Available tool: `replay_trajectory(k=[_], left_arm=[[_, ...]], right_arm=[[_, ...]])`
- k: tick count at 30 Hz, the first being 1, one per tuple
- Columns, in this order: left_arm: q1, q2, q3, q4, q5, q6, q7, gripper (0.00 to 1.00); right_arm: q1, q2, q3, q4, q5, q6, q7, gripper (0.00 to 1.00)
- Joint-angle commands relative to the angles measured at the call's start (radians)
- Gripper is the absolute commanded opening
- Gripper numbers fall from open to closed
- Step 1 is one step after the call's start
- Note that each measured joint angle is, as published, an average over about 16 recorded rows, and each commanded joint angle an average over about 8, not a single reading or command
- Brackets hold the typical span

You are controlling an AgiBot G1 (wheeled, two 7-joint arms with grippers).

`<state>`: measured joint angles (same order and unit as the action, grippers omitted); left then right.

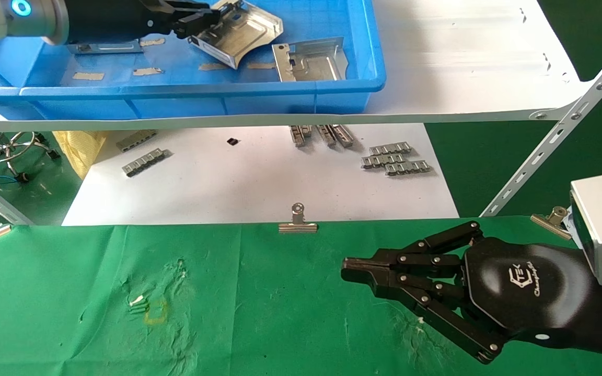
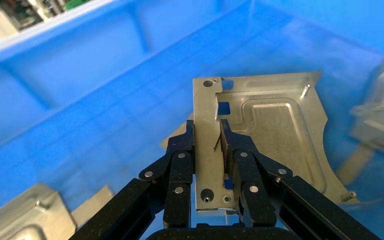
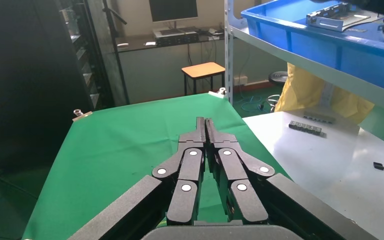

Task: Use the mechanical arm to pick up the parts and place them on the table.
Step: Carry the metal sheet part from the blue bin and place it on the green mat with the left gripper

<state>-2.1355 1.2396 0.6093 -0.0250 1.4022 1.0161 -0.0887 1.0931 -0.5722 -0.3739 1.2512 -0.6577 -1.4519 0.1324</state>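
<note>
My left gripper (image 1: 196, 23) is inside the blue bin (image 1: 175, 91) on the shelf, shut on the folded edge flange of a shiny silver part (image 1: 241, 31). In the left wrist view the gripper (image 2: 207, 137) pinches that flange and the part (image 2: 275, 130) hangs tilted above the bin floor. A second part (image 1: 311, 60) lies in the bin to the right, and a third (image 1: 105, 47) lies under the left arm. My right gripper (image 1: 350, 271) is shut and empty, hovering over the green table (image 1: 123, 292); it also shows in the right wrist view (image 3: 205, 125).
The white shelf board (image 1: 463, 62) carries the bin. Below it a white sheet (image 1: 259, 183) holds several small grey ribbed strips (image 1: 395, 159). Binder clips (image 1: 297, 222) sit on the table's far edge. A slanted shelf strut (image 1: 557, 136) stands at the right.
</note>
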Motion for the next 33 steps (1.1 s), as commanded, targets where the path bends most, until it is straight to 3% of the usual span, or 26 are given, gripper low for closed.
replay_trajectory(k=[1, 15, 20, 26, 33], left_arm=[[-0.005, -0.007, -0.003, -0.005, -0.004, 0.021, 0.006, 0.0], [0.0, -0.124, -0.067, -0.063, -0.112, 0.488, 0.153, 0.0], [0.042, -0.164, -0.084, -0.122, -0.167, 0.581, 0.209, 0.0], [0.175, -0.266, -0.049, -0.4, -0.328, 0.599, 0.215, 0.0], [0.342, -0.472, 0.092, -0.81, -0.564, 0.589, 0.196, 0.0]], right_arm=[[0.0, 0.0, 0.0, 0.0, 0.0, 0.0, 0.0, 1.0], [0.0, 0.0, 0.0, 0.0, 0.0, 0.0, 0.0, 1.0], [0.0, 0.0, 0.0, 0.0, 0.0, 0.0, 0.0, 1.0], [0.0, 0.0, 0.0, 0.0, 0.0, 0.0, 0.0, 1.0], [0.0, 0.0, 0.0, 0.0, 0.0, 0.0, 0.0, 1.0]])
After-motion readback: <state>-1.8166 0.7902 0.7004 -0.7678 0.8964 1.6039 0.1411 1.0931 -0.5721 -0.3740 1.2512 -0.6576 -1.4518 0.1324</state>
